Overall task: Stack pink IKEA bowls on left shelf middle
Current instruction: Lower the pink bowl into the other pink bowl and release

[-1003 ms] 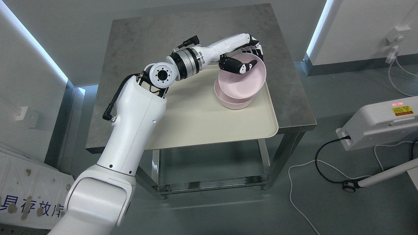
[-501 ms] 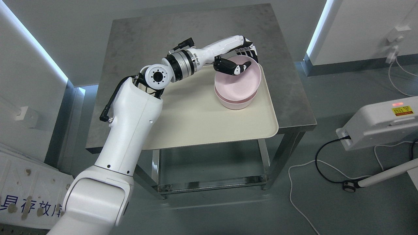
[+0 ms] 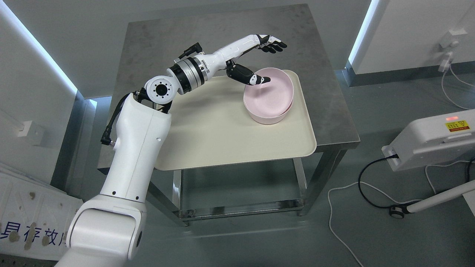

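Observation:
Two pink bowls (image 3: pixel 269 96) sit nested in one stack at the far right of a cream tray (image 3: pixel 230 133) on a grey metal table (image 3: pixel 156 44). My left hand (image 3: pixel 268 61) is open above and just behind the stack's far rim. Its thumb (image 3: pixel 256 78) hangs over the bowl's left rim and its fingers (image 3: pixel 274 45) stretch out over the table behind, apart from the bowl. The hand holds nothing. The right arm does not show.
The table's right edge (image 3: pixel 343 111) lies close to the tray. A white machine (image 3: pixel 430 141) with cables (image 3: pixel 356 193) on the floor stands at the right. A white panel with print (image 3: pixel 33 218) leans at the lower left.
The left hand lowered the upper bowl into the lower one, let go of it and opened. The hand then rose and drew back to the left.

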You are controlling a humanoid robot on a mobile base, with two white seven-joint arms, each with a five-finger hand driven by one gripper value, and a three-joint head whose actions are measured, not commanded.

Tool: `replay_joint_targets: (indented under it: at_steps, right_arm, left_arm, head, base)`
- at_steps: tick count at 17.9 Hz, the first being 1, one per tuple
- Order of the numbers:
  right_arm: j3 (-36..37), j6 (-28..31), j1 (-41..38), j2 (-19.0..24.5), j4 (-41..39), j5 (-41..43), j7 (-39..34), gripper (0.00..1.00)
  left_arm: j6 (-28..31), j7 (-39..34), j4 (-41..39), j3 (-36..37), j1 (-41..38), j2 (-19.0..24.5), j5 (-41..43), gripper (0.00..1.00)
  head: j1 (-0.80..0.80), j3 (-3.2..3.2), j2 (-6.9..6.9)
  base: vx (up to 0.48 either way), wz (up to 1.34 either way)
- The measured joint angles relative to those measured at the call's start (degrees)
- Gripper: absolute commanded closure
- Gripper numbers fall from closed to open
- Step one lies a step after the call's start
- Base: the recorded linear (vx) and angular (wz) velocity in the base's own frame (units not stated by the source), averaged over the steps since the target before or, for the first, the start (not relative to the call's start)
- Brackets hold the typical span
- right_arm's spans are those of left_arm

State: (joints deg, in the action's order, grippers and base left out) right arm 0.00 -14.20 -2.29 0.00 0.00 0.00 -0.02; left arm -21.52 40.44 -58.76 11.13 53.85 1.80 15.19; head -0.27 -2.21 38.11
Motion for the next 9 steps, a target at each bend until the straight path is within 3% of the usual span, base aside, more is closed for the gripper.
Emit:
replay_joint_targets:
  at_steps: [4,9]
  right_arm:
    - [0.0,0.0,0.0,0.0,0.0,0.0,0.0,0.00]
    - [0.0,0.0,0.0,0.0,0.0,0.0,0.0,0.00]
  left_arm:
    - [-0.8,5.9,-5.7,-4.3,-6.0,-0.6,-9.2,0.16]
    - [-2.1,9.9,-13.0,-3.7,-13.1,-1.1,-11.1,0.11]
  head:
    - [0.00,0.00,0.00]
    - [0.00,0.00,0.00]
  base:
    - [0.000,0.00]
    - [0.000,0.00]
